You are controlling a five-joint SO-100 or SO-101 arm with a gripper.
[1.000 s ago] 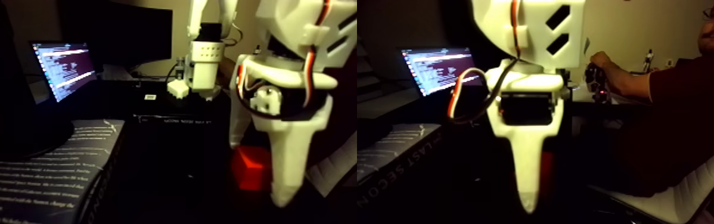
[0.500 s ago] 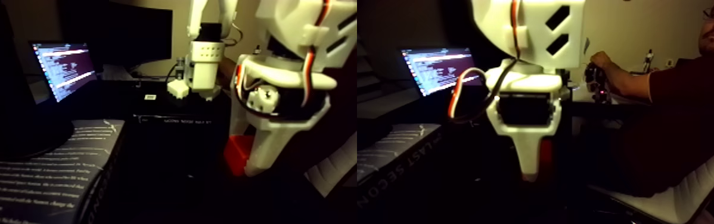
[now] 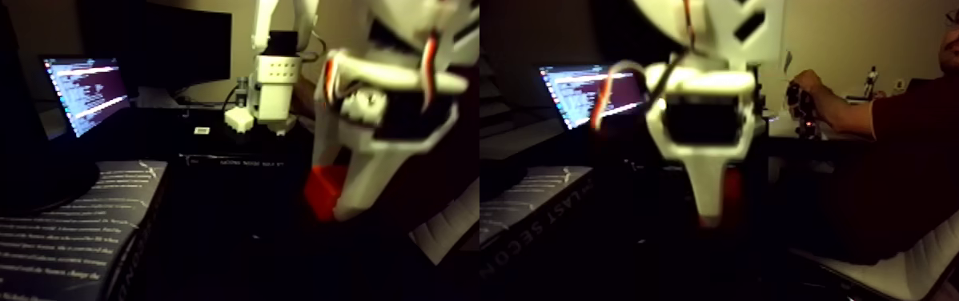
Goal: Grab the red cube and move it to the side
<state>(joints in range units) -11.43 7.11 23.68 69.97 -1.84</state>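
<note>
Laptop [image 3: 86,92] glows at the left of the fixed view, beside a dark printed book [image 3: 46,232]. Right of them, the white gripper [image 3: 342,210] seems closed on the red cube [image 3: 318,192], though blur hides the second finger. The cube sits tucked against the finger's left face, apparently just clear of the dark table. Carrying it aside probably wants a firm squeeze and a slow, level swing. A seated person [image 3: 918,136] is at far right.

Red cube [image 3: 319,194] half behind blurred gripper [image 3: 346,210]
</note>
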